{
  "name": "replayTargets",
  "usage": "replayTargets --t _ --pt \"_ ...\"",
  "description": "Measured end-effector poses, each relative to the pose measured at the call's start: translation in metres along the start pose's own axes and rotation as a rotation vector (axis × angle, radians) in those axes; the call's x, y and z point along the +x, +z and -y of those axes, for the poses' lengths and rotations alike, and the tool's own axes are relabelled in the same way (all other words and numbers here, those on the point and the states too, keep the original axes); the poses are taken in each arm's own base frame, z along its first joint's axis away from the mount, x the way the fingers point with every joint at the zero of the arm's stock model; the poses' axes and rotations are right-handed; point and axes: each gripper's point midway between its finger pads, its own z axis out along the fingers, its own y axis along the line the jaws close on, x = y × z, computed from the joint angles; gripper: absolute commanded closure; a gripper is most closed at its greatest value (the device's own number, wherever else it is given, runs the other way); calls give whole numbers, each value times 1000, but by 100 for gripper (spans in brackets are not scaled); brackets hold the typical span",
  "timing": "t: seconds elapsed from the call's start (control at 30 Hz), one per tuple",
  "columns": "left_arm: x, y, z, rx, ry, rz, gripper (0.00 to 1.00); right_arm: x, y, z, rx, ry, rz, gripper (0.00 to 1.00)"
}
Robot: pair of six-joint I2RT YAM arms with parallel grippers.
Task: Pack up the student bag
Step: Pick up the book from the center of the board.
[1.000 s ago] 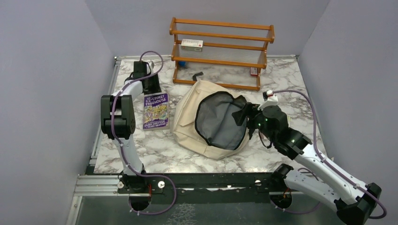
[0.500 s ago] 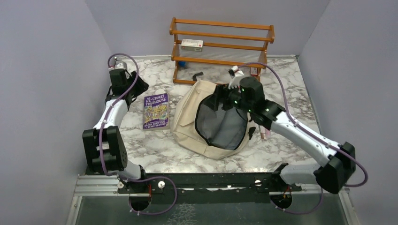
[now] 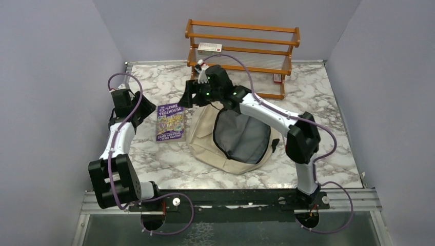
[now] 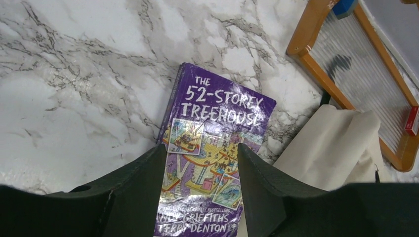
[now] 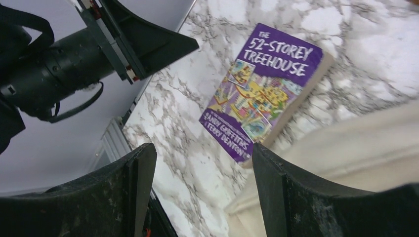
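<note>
**A:** Where's the student bag [image 3: 204, 141] at?

**B:** Middle of the overhead frame, flat on the desk [image 3: 318, 102], mouth gaping. Purple book [image 3: 171, 121] lies just left of it.

**A:** Grippers?

**B:** The left gripper [image 4: 200, 158] and right gripper [image 5: 202, 158] are both spread wide, empty, near that book.

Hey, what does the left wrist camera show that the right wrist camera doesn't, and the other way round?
Only the left wrist view shows the wooden rack at the upper right, with a small red item on it. Only the right wrist view shows the left arm, hanging above the table at the upper left. Both show the purple book lying flat on the marble table, with an edge of the cream student bag beside it.
</note>
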Motion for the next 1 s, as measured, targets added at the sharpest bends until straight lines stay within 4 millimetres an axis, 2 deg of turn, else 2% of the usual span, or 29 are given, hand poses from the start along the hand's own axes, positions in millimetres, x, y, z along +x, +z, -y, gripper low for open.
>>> replayTargets --t 0.1,0.2,0.4,0.5,0.7,1.0 --pt "5 -1 -6 -15 -2 -15 43 7 29 -6 -5 5 -35 25" --pt "12 -1 -10 -23 -2 -29 42 20 54 -3 11 24 -74 25" --pt "17 -1 -14 -32 -1 -42 41 52 92 33 110 74 -143 25" --pt "17 -1 -15 -32 1 -42 38 70 105 52 156 100 -174 25" --pt "21 2 -17 -35 0 -54 36 93 114 76 224 136 -214 26" --pt "32 7 -20 -31 -11 -96 36 98 125 86 252 167 -212 27"
